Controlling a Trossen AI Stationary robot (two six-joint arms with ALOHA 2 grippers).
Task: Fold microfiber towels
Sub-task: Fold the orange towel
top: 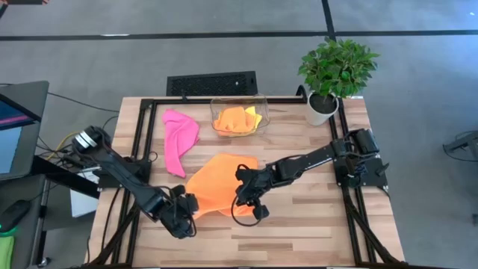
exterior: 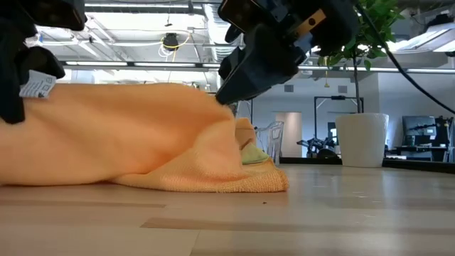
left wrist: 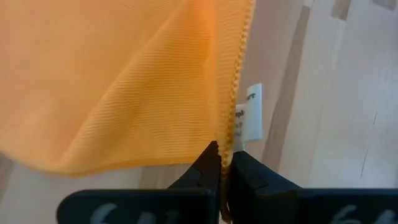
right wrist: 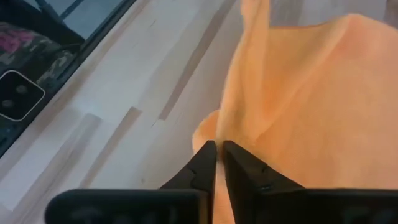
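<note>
Looking straight down, the orange towel (top: 216, 187) is spread on the near middle of the tabletop (top: 314, 217), and its near edge is held up at two spots. The left pincer (top: 188, 206) is clamped on the near-left corner; up close, the hem is seen squeezed between its closed fingers (left wrist: 205, 168), with the little white tag sticking out beside them. The right pincer (top: 250, 200) is pinched narrow on the near-right part of that same edge, with cloth caught between its tips (right wrist: 202, 158).

So the held edge runs left to right between the two pincers, and the rest of the cloth lies beyond them, toward the far side. From table height it's seen draped in a hump with the far part resting on the wood. A fold would probably have to be carried away from the near side, over the flat part.

A pink towel (top: 179, 138) is lying far left, and more towels are bunched in the clear bin (top: 239, 116) at the far middle.
</note>
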